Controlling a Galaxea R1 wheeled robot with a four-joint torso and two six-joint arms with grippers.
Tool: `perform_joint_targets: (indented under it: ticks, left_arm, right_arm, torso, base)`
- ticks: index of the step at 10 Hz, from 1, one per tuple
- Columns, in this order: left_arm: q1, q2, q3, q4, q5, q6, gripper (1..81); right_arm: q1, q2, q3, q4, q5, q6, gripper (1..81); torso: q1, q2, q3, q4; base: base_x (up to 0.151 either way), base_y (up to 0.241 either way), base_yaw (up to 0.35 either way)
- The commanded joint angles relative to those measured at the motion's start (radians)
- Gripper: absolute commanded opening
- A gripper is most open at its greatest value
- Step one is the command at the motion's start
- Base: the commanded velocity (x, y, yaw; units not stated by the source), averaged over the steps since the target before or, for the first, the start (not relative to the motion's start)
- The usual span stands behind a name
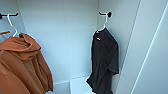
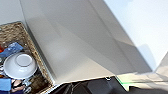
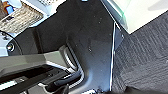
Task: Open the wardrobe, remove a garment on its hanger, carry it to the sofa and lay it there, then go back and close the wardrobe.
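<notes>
From the head camera I am looking straight into the wardrobe (image 1: 75, 37), so I judge the opening step done: its white interior lies bare before me, with what I take to be the open right door as a pale panel along the right edge. The garment (image 1: 105, 60) is not yet taken; it hangs limp and black on the right side, close against the right inner wall, on its white hanger (image 1: 102, 26), whose hook sits over a short dark peg (image 1: 106, 13) high on that wall. The orange hooded garment (image 1: 22, 65) hangs nearer on the left on its own hanger, well apart from the black one, so there is open room between them for an arm to come in. Everything after opening is left: lifting the hanger off, carrying, laying it on the sofa, closing up. The tight spots, in my view, are the right wall just beside the black shirt and the peg above it. My left wrist camera looks at a woven basket (image 2: 37, 65) holding a white bowl (image 2: 20, 65); my right wrist camera sees dark carpet (image 3: 145, 55). I cannot tell whether either claw is spread or pressed together.
</notes>
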Motion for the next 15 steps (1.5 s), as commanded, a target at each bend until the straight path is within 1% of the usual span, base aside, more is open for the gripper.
perform_joint_targets:
  ticks: [1, 6, 8, 9, 10, 11, 13, 14, 15]
  left_arm:
    - [-0.186, -0.079, 0.130, -0.013, 0.078, -0.058, 81.1]
    - [-0.288, -0.138, 0.251, -0.013, 0.121, -0.105, 81.1]
    - [-0.357, -0.152, 0.293, -0.014, 0.164, -0.136, 81.1]
    - [-0.399, -0.157, 0.310, -0.008, 0.165, -0.162, 81.1]
    - [-0.442, -0.151, 0.313, -0.013, 0.200, -0.182, 81.1]
    - [-0.489, -0.137, 0.308, -0.013, 0.219, -0.197, 81.1]
    - [-0.581, -0.071, 0.256, -0.005, 0.235, -0.257, 81.1]
    - [-0.624, -0.033, 0.224, -0.010, 0.281, -0.266, 81.1]
    - [-0.660, 0.016, 0.182, -0.013, 0.303, -0.277, 81.1]
  right_arm:
    - [0.041, -0.003, -0.001, 0.004, -0.055, 0.000, 81.1]
    - [0.042, -0.003, -0.001, 0.002, -0.057, 0.000, 81.1]
    - [0.044, -0.003, -0.003, 0.004, -0.057, 0.001, 81.1]
    - [0.045, -0.003, -0.003, 0.005, -0.057, 0.000, 81.1]
    - [0.047, -0.003, -0.003, 0.005, -0.057, 0.001, 81.1]
    - [0.047, -0.003, -0.003, 0.005, -0.057, 0.001, 81.1]
    - [0.048, -0.004, -0.005, 0.005, -0.057, 0.001, 81.1]
    - [0.048, -0.004, -0.005, 0.005, -0.057, 0.004, 81.1]
    - [0.048, -0.004, -0.005, 0.007, -0.057, 0.006, 81.1]
  torso:
    - [0.000, 0.000, 0.000, 0.000]
    - [0.000, 0.000, 0.000, 0.000]
    - [0.001, 0.000, 0.000, 0.000]
    - [0.001, 0.000, -0.001, 0.000]
    - [0.001, 0.000, -0.001, 0.000]
    - [0.001, 0.000, -0.001, 0.000]
    - [0.002, 0.001, -0.001, 0.000]
    - [0.002, 0.001, -0.001, 0.000]
    - [0.002, 0.001, -0.001, 0.000]
  base:
    - [0.000, 0.000, 0.000]
    - [0.000, 0.000, 0.000]
    - [0.000, 0.000, 0.000]
    - [0.000, 0.000, 0.000]
    - [0.000, 0.000, 0.000]
    - [0.000, 0.000, 0.000]
    - [0.000, 0.000, 0.000]
    - [0.000, 0.000, 0.000]
    - [0.000, 0.000, 0.000]
